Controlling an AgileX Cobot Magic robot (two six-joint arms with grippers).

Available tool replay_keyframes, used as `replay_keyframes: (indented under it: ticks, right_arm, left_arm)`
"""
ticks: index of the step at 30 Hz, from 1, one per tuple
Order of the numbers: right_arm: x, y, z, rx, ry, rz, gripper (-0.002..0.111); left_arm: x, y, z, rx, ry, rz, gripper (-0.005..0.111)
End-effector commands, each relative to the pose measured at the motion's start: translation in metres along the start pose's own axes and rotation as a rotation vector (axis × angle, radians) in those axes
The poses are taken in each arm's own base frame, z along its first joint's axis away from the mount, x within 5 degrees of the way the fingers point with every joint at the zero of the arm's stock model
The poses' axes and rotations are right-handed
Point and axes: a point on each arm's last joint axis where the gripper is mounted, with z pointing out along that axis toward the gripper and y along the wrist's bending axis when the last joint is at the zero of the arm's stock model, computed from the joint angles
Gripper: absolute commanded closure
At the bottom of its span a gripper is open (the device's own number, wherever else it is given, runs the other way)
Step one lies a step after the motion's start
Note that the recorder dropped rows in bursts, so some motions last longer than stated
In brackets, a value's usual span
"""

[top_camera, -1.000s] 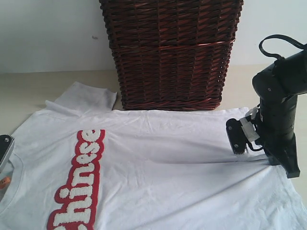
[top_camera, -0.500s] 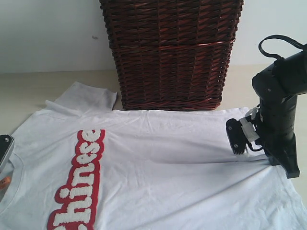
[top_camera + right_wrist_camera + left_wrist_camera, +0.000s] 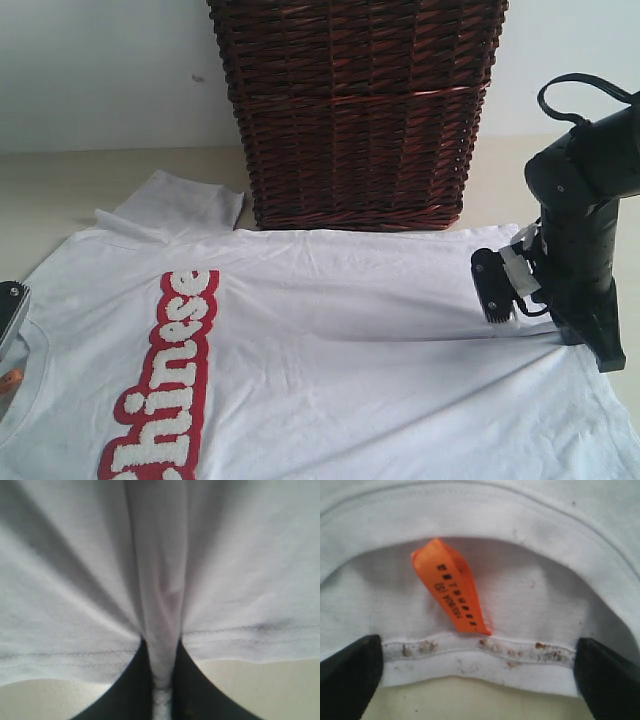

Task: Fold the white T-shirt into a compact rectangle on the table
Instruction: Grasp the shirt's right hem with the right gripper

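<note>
The white T-shirt (image 3: 330, 340) lies spread front up on the table (image 3: 60, 185), its red patch (image 3: 165, 380) with white letters at the left. My left gripper (image 3: 477, 647) is open, its black fingers (image 3: 350, 675) wide apart on either side of the back of the ribbed collar (image 3: 520, 660), near an orange neck tag (image 3: 452, 592). In the exterior view only an edge of it (image 3: 8, 310) shows at the far left. My right gripper (image 3: 161, 650) is shut on a pinched ridge of the shirt's hem (image 3: 240, 555), at the shirt's right end (image 3: 530, 318).
A tall dark brown wicker basket (image 3: 355, 110) stands on the table right behind the shirt, close to its far edge. One sleeve (image 3: 185, 205) lies flat to the left of the basket. Bare table (image 3: 260, 690) shows just beyond the hem.
The left gripper's visible edge has slipped very slightly towards the left border of the exterior view. The right arm and the shirt have not moved.
</note>
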Motion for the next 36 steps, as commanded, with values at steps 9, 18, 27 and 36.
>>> replay_keyframes:
  ticks: [9,18,27,36]
  right_arm:
    - [-0.0075,0.0098,0.0237,-0.08,-0.018,0.013,0.108]
    - [-0.0078,0.0108,0.0241,-0.092,-0.018,0.027,0.108]
    - [-0.0078,0.0108,0.0241,-0.092,-0.018,0.027,0.108]
    - [-0.0088,0.0114,0.0241,-0.099,-0.028,0.039,0.108]
  left_arm:
    - [0.002,-0.0012,0.0025,0.001,0.011,0.017,0.002]
    - [0.002,-0.0012,0.0025,0.001,0.011,0.017,0.002]
    - [0.0018,-0.002,0.0024,0.009,0.009,0.013,0.002]
    - [0.0016,-0.0025,0.0087,0.034,0.007,0.014,0.002]
